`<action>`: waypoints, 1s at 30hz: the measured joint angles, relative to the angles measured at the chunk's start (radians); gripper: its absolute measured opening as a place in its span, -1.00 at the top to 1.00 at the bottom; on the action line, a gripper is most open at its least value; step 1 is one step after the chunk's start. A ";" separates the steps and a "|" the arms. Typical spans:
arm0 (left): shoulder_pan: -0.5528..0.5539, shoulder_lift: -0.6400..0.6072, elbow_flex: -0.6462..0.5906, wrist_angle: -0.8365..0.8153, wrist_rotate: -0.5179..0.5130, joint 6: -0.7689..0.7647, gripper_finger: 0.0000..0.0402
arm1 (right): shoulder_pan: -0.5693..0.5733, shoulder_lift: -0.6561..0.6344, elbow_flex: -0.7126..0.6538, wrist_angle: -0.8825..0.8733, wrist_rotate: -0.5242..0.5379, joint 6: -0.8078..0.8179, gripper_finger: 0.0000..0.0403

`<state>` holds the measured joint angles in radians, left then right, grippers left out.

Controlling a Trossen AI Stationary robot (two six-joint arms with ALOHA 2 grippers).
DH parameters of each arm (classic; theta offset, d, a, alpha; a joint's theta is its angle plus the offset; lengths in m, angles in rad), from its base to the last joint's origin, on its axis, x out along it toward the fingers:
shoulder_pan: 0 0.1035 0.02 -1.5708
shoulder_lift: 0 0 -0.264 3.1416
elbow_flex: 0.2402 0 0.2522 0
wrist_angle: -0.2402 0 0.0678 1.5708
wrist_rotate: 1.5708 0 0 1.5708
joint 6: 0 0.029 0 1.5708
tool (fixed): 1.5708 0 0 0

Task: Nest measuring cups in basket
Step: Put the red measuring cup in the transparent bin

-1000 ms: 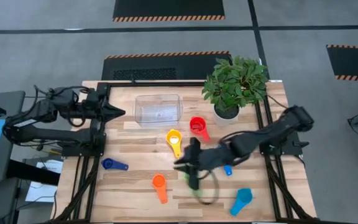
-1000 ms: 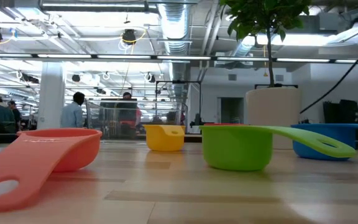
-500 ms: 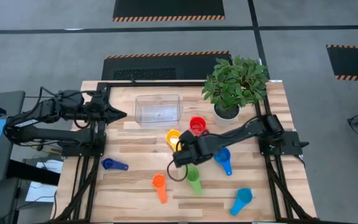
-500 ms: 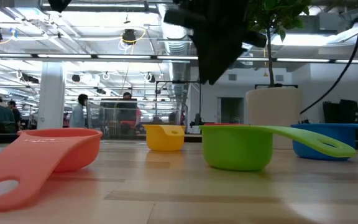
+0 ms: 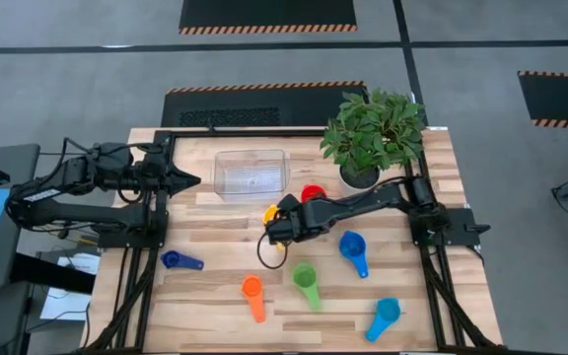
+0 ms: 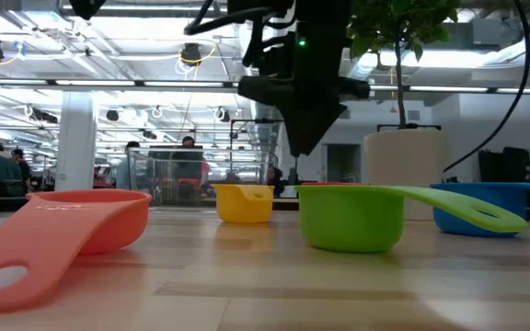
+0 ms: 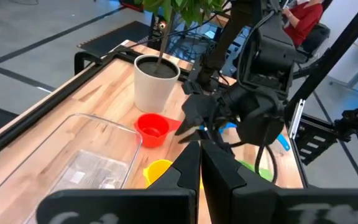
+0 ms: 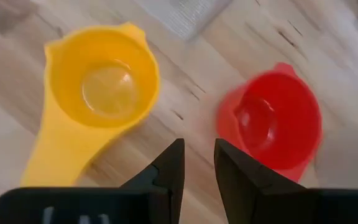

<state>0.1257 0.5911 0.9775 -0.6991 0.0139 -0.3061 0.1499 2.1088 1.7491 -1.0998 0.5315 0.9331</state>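
Right tool (image 5: 276, 229): hovers over the middle of the table (image 5: 215, 286), above the yellow and red cups; fingers (image 8: 166, 171) nearly together with a narrow gap between them, holding nothing. Left tool (image 5: 187, 180): waits at the table's left edge, beside the basket; fingers together, empty.

Basket (image 5: 251, 171): clear plastic, rectangular, low walls, rounded corners; at the table's far middle, long axis running left to right.

Measuring cups, round bowls with short flat handles, all lying apart on the table:
- Yellow cup (image 8: 98, 93): bowl up, under the right tool, near the basket's front right corner.
- Red cup (image 5: 311, 193): just right of the yellow one, near the plant pot.
- Green cup (image 5: 306, 280): in front of the right tool, handle pointing toward the front edge.
- Orange cup (image 5: 252, 292): front middle, handle toward the front edge.
- Blue cup (image 5: 352, 248): right of the green one, handle angled toward the front right.
- Light blue cup (image 5: 385, 316): front right, handle angled toward the front left.
- Dark blue cup (image 5: 177, 260): front left, handle pointing right.

White pot with green plant (image 5: 371, 133): far right of the table, beside the right arm.
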 joint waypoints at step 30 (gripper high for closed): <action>0.000 0.154 -0.001 0.015 0.001 0.009 1.00 | -0.023 0.087 -0.003 -0.131 0.044 -0.001 -0.02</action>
<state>0.1257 0.7447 0.9766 -0.6837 0.0154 -0.2972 0.1265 2.1960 1.7460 -1.2311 0.5757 0.9323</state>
